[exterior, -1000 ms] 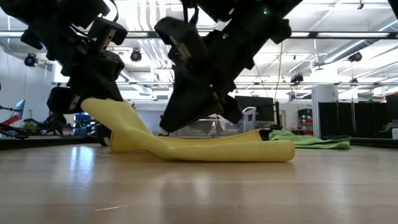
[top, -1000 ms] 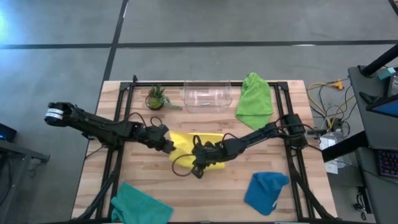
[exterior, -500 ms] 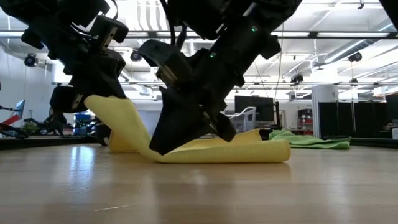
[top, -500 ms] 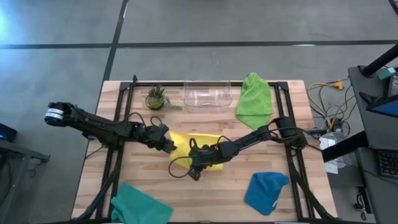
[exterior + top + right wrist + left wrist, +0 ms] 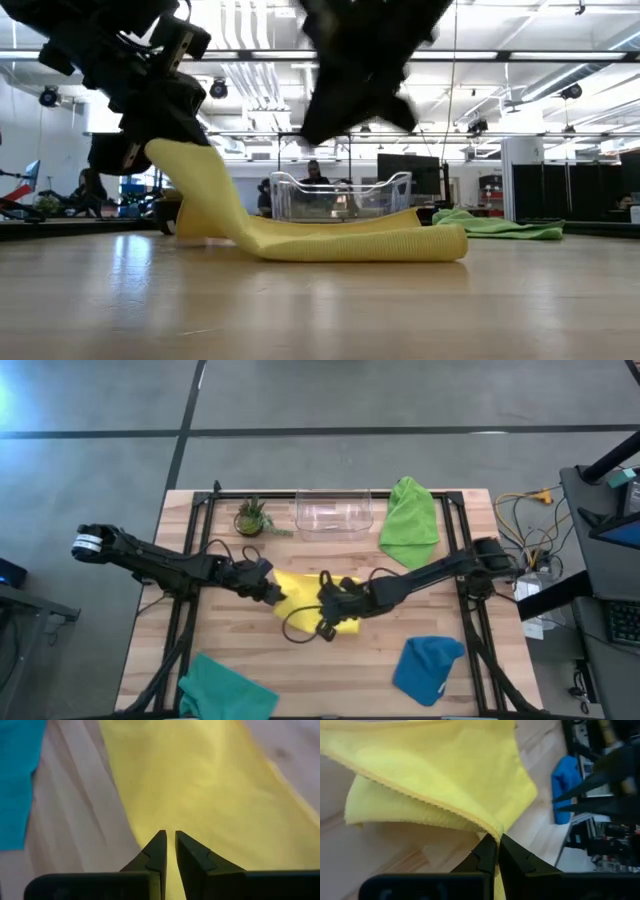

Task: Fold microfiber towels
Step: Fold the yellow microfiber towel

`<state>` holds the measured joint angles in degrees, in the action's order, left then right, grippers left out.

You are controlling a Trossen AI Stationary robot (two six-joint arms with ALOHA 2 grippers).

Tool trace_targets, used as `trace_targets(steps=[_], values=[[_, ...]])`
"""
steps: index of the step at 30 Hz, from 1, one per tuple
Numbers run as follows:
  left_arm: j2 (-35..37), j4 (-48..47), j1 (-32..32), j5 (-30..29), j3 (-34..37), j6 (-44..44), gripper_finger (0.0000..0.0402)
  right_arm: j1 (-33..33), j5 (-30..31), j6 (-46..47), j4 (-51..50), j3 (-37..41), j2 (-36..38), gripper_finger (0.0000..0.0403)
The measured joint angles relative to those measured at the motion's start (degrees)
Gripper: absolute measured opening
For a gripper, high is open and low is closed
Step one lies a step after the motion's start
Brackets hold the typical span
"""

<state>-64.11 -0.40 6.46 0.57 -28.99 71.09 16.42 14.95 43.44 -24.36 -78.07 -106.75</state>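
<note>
Mid-worktop [image 5: 230,640], wooden slat top, the soft yellow microfiber towel [image 5: 305,588] lies part-folded w/ one end raised. Left gripper [image 5: 497,846] is clamped on its hemmed edge; right gripper [image 5: 168,841] hovers above the cloth, fingers nearly together, holding nothing. Towel looks light and floppy and will likely sag, so best taken at corners or hem. Count: 4 towels – yellow, lime green [image 5: 410,520], blue [image 5: 428,666], teal [image 5: 222,695]. 1 clear plastic bin [image 5: 334,515], 1 small potted plant [image 5: 251,517].

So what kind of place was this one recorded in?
Most likely a robotics lab or workshop: a wooden table set on bare concrete floor, loose cables beside it, and in the low view an open hall with ceiling lights and monitors.
</note>
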Motion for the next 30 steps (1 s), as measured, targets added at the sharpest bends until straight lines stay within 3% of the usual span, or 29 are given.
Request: trace_targets(steps=[5,14,23,30], values=[[-2.10,0.21,0.00,0.15,-2.17,-1.23,0.0000,2.53,5.83,3.26,-4.00,4.65,8.24,0.0034],[-15.29,7.71,-0.14,3.38,-8.13,-4.00,0.0000,6.14,6.13,14.37,-1.31,20.14,19.18,0.0034],[-25.47,9.56,-1.88,6.52,-18.79,-8.84,0.0000,9.05,6.41,23.74,6.32,30.95,21.92,0.0034],[-31.26,8.23,-3.52,8.29,-25.64,-10.56,0.0000,9.35,8.79,27.06,10.72,34.73,23.60,0.0034]])
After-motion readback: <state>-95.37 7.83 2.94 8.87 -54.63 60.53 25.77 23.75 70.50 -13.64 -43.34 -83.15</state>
